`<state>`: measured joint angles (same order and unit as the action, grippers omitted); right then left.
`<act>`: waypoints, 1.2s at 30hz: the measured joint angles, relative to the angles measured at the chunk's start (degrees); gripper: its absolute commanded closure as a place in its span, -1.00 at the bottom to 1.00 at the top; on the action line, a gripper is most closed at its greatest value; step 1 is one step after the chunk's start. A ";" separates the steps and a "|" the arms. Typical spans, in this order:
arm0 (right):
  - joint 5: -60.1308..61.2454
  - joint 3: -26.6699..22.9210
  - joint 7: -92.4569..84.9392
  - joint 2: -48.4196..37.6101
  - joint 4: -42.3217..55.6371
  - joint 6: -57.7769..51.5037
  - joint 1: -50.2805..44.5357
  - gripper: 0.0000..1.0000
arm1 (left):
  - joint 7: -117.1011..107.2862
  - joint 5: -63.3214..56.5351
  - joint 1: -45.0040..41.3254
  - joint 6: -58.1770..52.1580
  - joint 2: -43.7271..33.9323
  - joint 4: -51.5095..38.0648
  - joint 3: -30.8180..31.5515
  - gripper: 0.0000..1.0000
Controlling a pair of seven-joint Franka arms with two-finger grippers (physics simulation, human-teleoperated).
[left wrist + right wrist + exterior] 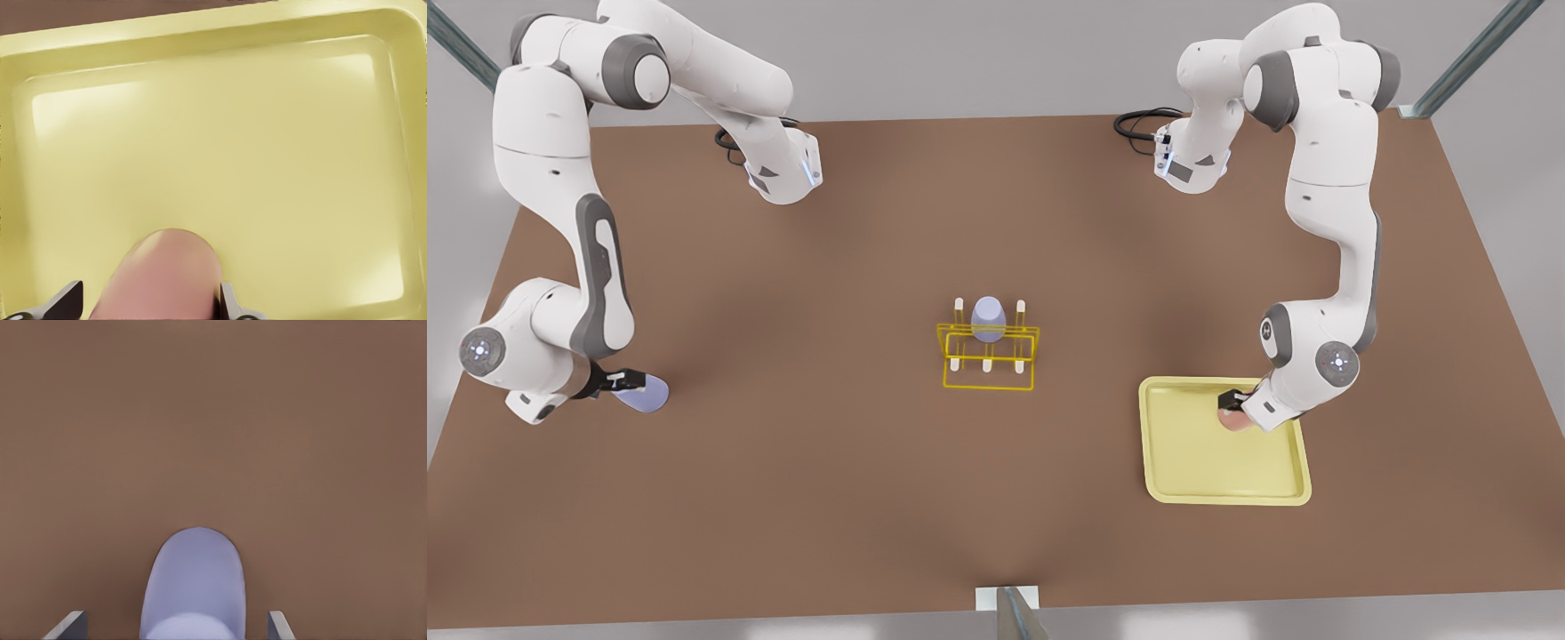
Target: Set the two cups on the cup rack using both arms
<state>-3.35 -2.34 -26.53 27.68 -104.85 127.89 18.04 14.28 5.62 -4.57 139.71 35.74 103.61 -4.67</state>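
**Both cups between the fingers, rack one peg taken: slip and clash risks**

Pink cup [163,277] sits in the pale-yellow tray [1227,484], near its far edge on the front view's right. Left gripper [1232,402] is around it: fingers on both flanks, one looks to be touching, the other shows a sliver of gap, so grip looks partial, not firmly clamped. Lavender cup [193,583] stands on the brown table [871,489] at the front view's left, right gripper [624,382] straddling it. Fingers stand wide, clear gaps both sides, nothing held.

Yellow cup rack [987,356] stands mid-table, well apart from both cups. A second lavender cup [988,318] is already on its middle back peg, so free pegs are beside it and in the front row.

Risks, as judgement:
- Cups are tapered and smooth; squeeze on the slope could pop the cup out of the fingers, or it tilts on lift. The lavender one looks to be upside down, so it may tip over when one finger touches first.
- Pink cup dragging on the tray's rim during lift could tip it.
- Rack is light wire; an off-centre placement may shove or topple it, or knock the cup already hung.
- Both arms converge on one small rack from opposite sides; going together risks wrist-to-wrist clash. Staggering looks safer.
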 measured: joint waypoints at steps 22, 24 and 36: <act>2.46 -0.47 -3.73 2.87 -5.64 6.82 1.86 -0.99 | -5.99 0.24 -9.79 -19.68 -2.84 -18.73 3.39 -0.71; 3.16 -0.47 -3.47 2.87 -5.88 7.24 1.86 -0.99 | -9.33 1.00 -11.48 -23.27 -2.20 -22.57 5.95 -0.71; 3.41 -0.99 -3.38 2.09 -6.05 5.75 1.91 -0.99 | -33.28 3.32 -23.52 -36.56 6.01 -37.47 12.22 -0.73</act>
<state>0.07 -3.33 -29.92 29.77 -110.91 133.64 19.95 -18.99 8.94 -28.08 103.15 41.75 66.14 7.56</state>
